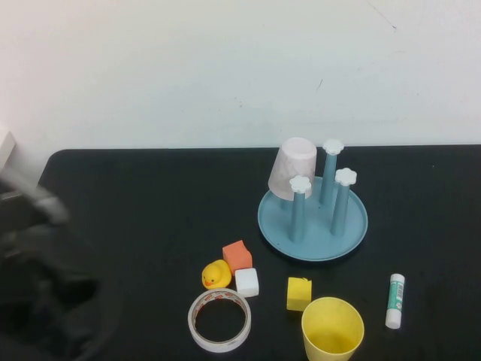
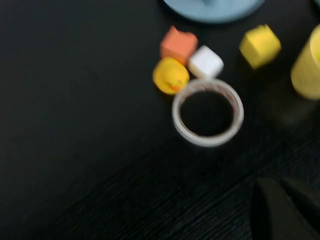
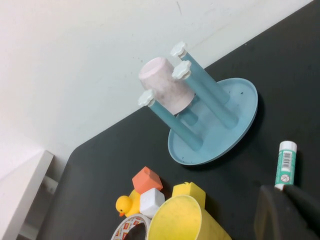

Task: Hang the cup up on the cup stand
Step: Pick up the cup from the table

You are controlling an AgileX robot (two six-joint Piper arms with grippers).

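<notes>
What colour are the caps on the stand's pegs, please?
White, flower-shaped caps on the cup stand; clearest in the high view.

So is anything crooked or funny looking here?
Yes: the pinkish-white cup hangs tilted on the cup stand instead of straight. The yellow cup stands upright on the table. Left gripper and right gripper are shut, holding nothing.

On the black desk [image 1: 150, 195] I saw a pale pink cup [image 1: 291, 168] upside down over a peg. Nearer me sat an orange block [image 1: 237, 256], a rubber duck [image 1: 216, 275] and a white cube [image 1: 246, 282], all close together, with a tape roll [image 1: 219, 321] just beside them. A yellow block [image 1: 298, 293] and a glue stick [image 1: 395, 300] lay further right.
</notes>
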